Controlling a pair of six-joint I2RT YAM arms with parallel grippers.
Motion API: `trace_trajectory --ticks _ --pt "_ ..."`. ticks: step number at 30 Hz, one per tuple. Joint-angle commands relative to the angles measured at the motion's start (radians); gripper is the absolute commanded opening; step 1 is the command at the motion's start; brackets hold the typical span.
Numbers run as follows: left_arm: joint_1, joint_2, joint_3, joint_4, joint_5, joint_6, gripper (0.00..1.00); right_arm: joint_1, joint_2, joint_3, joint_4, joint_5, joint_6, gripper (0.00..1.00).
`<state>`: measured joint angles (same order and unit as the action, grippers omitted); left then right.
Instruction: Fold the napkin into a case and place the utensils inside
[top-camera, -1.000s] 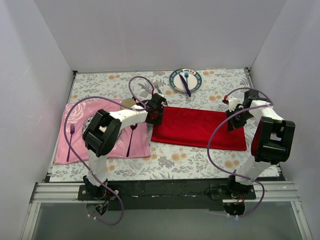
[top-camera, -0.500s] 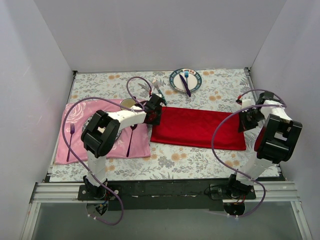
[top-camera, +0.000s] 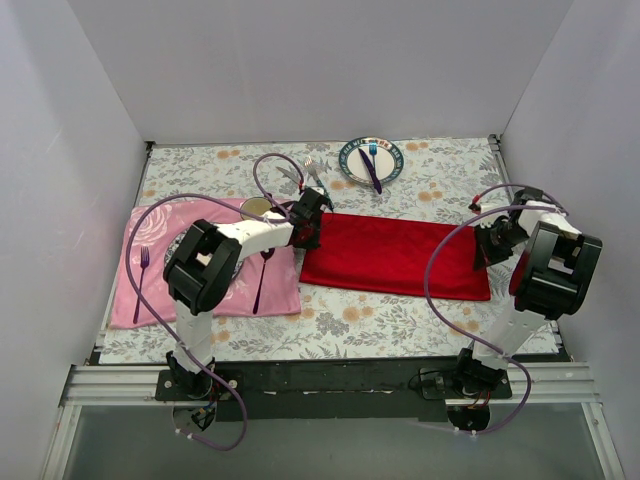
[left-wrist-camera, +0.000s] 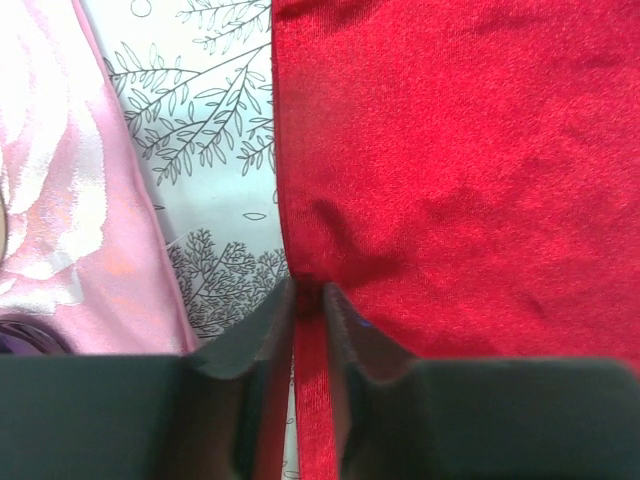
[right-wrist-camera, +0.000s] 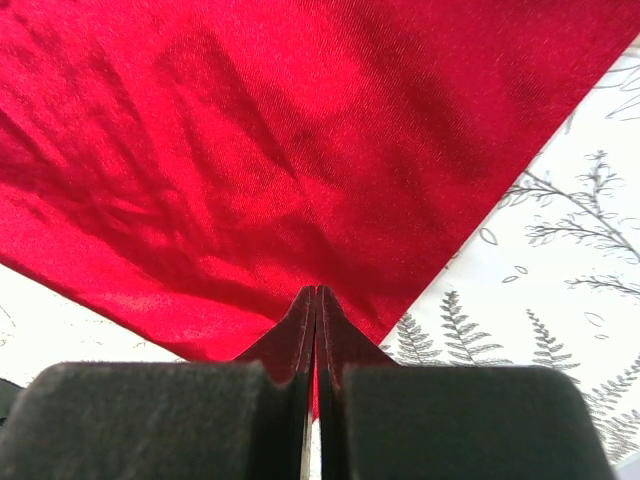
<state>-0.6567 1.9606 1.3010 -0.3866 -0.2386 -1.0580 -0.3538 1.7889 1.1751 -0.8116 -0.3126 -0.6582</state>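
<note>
The napkin (top-camera: 395, 255) lies flat in the middle of the table (top-camera: 200, 165). The left gripper (left-wrist-camera: 308, 292) pinches its left edge, fingers almost together with red cloth between. The right gripper (right-wrist-camera: 316, 295) is shut on nothing, its fingertips at the cloth near the right edge. Holding the left end probably lets the left gripper lift and fold it alone. The utensils (top-camera: 312, 175) wait near the napkin's far left corner.

red napkin (top-camera: 395, 257) flat on floral tabletop (top-camera: 200, 165), left hand (top-camera: 308, 233) at its left edge, right hand (top-camera: 488, 250) at right edge, pink placemat (top-camera: 283, 288) left
</note>
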Motion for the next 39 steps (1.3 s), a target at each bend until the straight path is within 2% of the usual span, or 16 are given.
trace_trajectory --ticks 1,5,7,16,22,28,31,34,39 --pt "-0.001 0.064 0.01 -0.054 0.035 -0.005 0.11 -0.001 0.017 -0.02 0.015 0.003 -0.011 0.01" --pt "0.0 0.054 0.026 -0.064 0.03 0.009 0.07 -0.001 0.018 -0.029 0.014 -0.008 -0.017 0.01" --pt "0.003 0.035 0.029 -0.064 0.024 0.019 0.0 -0.002 0.01 -0.026 0.006 -0.02 -0.023 0.01" --pt "0.028 -0.107 0.02 -0.063 0.051 0.119 0.0 -0.008 -0.022 0.058 -0.086 -0.117 -0.009 0.01" --pt "0.028 -0.155 0.053 -0.075 0.153 0.187 0.0 -0.027 -0.019 0.086 -0.113 -0.117 -0.003 0.01" --pt "0.013 -0.137 0.133 -0.08 0.34 0.153 0.0 -0.077 0.036 0.13 -0.136 -0.117 0.017 0.01" --pt "-0.01 -0.112 0.174 -0.074 0.39 0.13 0.0 -0.099 0.067 0.155 -0.156 -0.115 0.02 0.01" --pt "-0.038 -0.075 0.233 -0.071 0.419 0.09 0.0 -0.114 0.078 0.162 -0.159 -0.105 0.023 0.01" --pt "-0.058 0.007 0.3 -0.1 0.384 0.02 0.0 -0.123 0.083 0.17 -0.179 -0.109 0.012 0.01"
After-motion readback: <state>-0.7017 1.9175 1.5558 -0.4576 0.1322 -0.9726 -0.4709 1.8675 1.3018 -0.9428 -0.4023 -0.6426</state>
